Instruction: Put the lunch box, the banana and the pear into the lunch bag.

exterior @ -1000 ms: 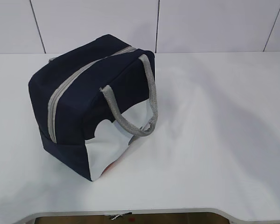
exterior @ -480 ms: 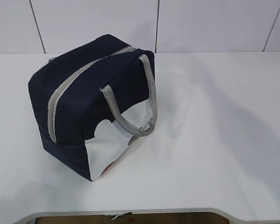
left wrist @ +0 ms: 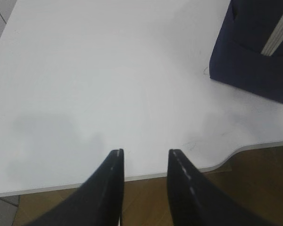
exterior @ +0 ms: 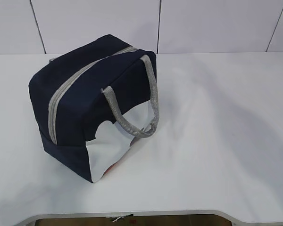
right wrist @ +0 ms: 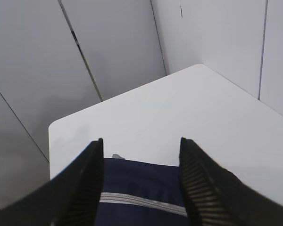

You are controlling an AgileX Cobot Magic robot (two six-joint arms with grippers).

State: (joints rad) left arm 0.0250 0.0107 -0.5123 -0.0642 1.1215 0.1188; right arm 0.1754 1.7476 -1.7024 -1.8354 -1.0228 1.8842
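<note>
Bag [exterior: 85, 94] zipped, sits on table [exterior: 217, 141]. Left gripper [left wrist: 145, 162] agape over table edge, empty. Right gripper [right wrist: 140, 153] agape above bag, empty.

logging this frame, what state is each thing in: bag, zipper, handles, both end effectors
bag: upright on the table, closed
zipper: shut along the top
handles: near one flopped down over the white side
left end effector: open, empty, above the table edge
right end effector: open, empty, above the bag
lunch box, banana, pear: not in view
</note>
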